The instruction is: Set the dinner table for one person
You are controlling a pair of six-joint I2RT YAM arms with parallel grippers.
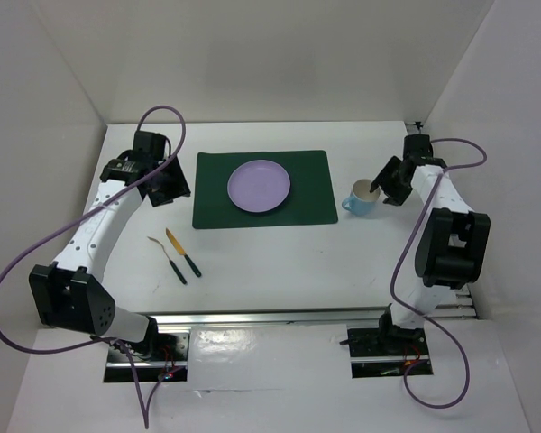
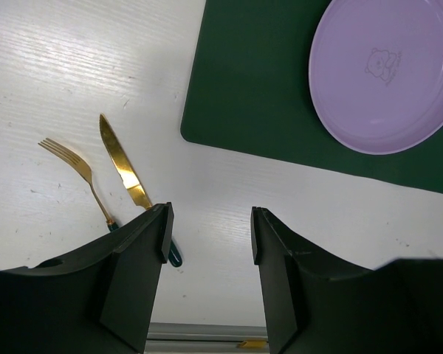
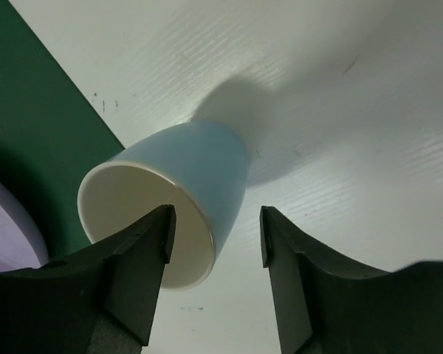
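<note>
On the white dinner table (image 1: 279, 262) lies a dark green placemat (image 1: 307, 203) with a lilac plate (image 1: 259, 186) on it. A light blue mug (image 1: 363, 197) stands just right of the mat. A gold fork (image 1: 165, 255) and a gold knife (image 1: 182, 251) with green handles lie side by side at the front left. My right gripper (image 3: 215, 221) is open and straddles the near wall of the mug (image 3: 199, 162), one finger over its mouth and one outside. My left gripper (image 2: 210, 221) is open and empty above bare table, just behind the knife (image 2: 122, 166) and fork (image 2: 77, 173).
White walls enclose the table on the left, back and right. An aluminium rail (image 1: 279, 317) runs along the near edge by the arm bases. In the left wrist view the placemat (image 2: 266, 88) and plate (image 2: 387, 70) lie ahead to the right.
</note>
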